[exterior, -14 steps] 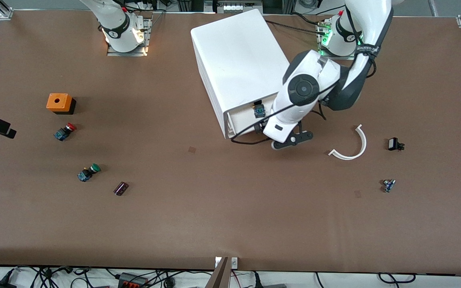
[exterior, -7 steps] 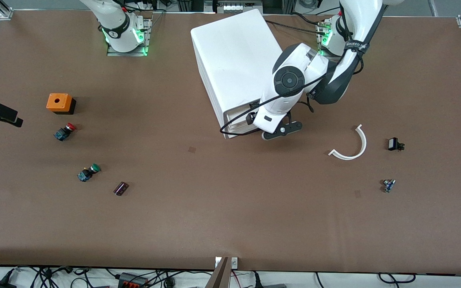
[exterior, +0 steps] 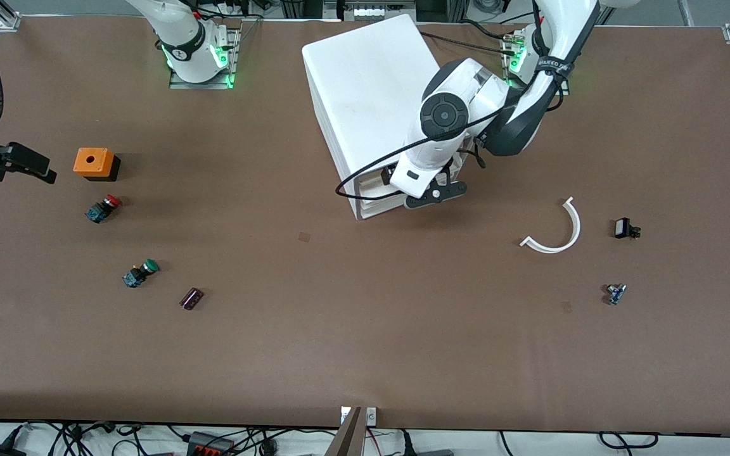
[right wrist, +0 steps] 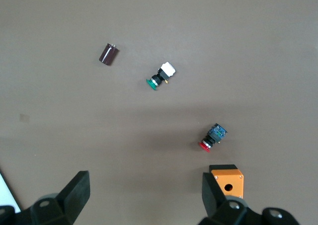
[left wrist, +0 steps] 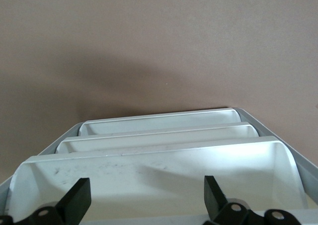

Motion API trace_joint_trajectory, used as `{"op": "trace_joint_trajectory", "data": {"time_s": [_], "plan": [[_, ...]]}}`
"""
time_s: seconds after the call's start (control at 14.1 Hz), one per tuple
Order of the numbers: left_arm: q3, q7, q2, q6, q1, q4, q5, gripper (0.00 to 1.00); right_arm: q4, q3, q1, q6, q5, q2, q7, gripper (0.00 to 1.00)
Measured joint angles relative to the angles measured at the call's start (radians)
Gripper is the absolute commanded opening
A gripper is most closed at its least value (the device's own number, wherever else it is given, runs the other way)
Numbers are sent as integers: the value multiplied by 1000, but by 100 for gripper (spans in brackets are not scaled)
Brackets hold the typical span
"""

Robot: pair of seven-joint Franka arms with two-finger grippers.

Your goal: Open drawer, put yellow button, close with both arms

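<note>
The white drawer cabinet point(exterior: 371, 82) stands near the arms' bases. The left arm's wrist covers its front, with my left gripper point(exterior: 398, 179) under it. In the left wrist view the left gripper point(left wrist: 146, 200) is open and empty over the top drawer's white trough point(left wrist: 149, 170), with two lower drawer lips point(left wrist: 159, 135) past it. The yellow button is hidden. My right gripper point(exterior: 35, 168) is open and empty in the air beside the orange box point(exterior: 94, 163) at the right arm's end. It also shows in the right wrist view point(right wrist: 144, 200).
A red-capped button point(exterior: 103, 208), a green-capped button point(exterior: 140, 272) and a dark cylinder point(exterior: 191, 297) lie nearer the camera than the orange box. A white curved strip point(exterior: 558, 231), a black part point(exterior: 625, 228) and a small blue part point(exterior: 615, 293) lie toward the left arm's end.
The left arm's wrist has moved in over the drawer toward the cabinet, and now covers the button that showed in the drawer. The right gripper has moved in from the table's edge toward the orange box.
</note>
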Motion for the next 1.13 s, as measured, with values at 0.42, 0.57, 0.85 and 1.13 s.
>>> {"op": "trace_joint_trajectory", "data": {"time_s": [0.42, 0.57, 0.85, 1.13], "plan": [[7, 25, -11, 5, 73, 31, 85, 100, -16, 10, 6, 4, -35, -17, 0, 100], [8, 106, -18, -31, 120, 61, 114, 100, -16, 10, 6, 3, -35, -17, 1, 100], [13, 367, -35, -184, 255, 155, 137, 100, -16, 11, 7, 1, -35, -17, 1, 100], [16, 640, -93, -291, 409, 191, 137, 100, -16, 11, 8, 0, -35, -17, 1, 100]]}}
